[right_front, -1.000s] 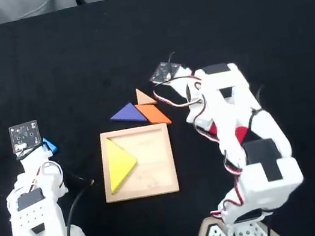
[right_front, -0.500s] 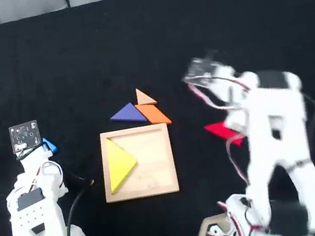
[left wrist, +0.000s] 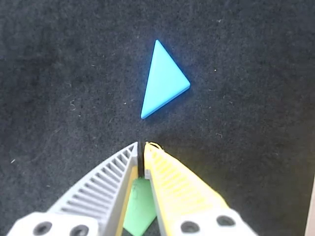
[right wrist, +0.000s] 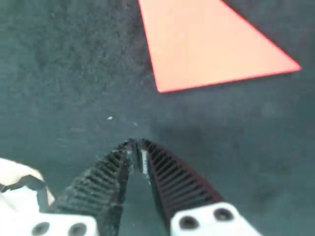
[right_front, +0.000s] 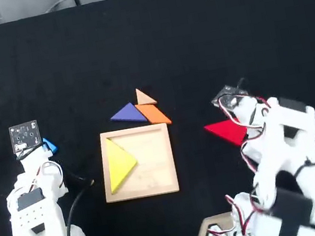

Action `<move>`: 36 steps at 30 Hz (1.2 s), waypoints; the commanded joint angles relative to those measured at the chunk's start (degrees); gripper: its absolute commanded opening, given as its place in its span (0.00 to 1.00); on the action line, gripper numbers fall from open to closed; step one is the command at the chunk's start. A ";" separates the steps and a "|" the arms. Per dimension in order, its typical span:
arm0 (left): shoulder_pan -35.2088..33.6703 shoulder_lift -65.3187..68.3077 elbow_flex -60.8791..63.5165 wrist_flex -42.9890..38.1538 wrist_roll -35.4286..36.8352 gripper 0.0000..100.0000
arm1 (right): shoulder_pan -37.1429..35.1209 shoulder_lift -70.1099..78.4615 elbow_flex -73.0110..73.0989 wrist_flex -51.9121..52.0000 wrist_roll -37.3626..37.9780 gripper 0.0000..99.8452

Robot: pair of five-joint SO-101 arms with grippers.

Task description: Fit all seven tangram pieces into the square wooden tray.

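- High view: the right arm had swung away from the loose cluster beyond the square wooden tray. That cluster was the purple triangle, the orange parallelogram and the tan triangle. The arm now stood by the red triangle, well to the right of the tray.
- Right wrist view: the right gripper was pressed together and empty, with its tips just short of the red triangle's edge.
- The left arm had not moved. The left gripper was pressed together, with the blue triangle ahead of it and a green piece beneath its fingers.
- The tray held only the yellow triangle, on the left arm's side. Six pieces remained outside.
- Judgement: the red triangle was the probable next pick, and the jaws had to spread first.
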 commanded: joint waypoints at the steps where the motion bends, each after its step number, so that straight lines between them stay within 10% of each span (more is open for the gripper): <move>1: -0.22 -0.70 -0.22 -0.44 -0.35 0.03 | -1.05 5.49 -3.56 -3.60 0.62 0.01; 23: -0.13 -0.70 -0.22 -0.44 -0.35 0.03 | -26.81 6.90 -6.99 -11.96 -7.21 0.01; 30: -0.13 -0.70 -0.22 -0.44 -0.35 0.03 | -23.47 3.21 -10.15 -0.35 -7.21 0.01; 36: -0.13 -0.70 -0.22 -0.44 -0.35 0.03 | -6.51 -5.58 -15.87 4.75 -7.03 0.01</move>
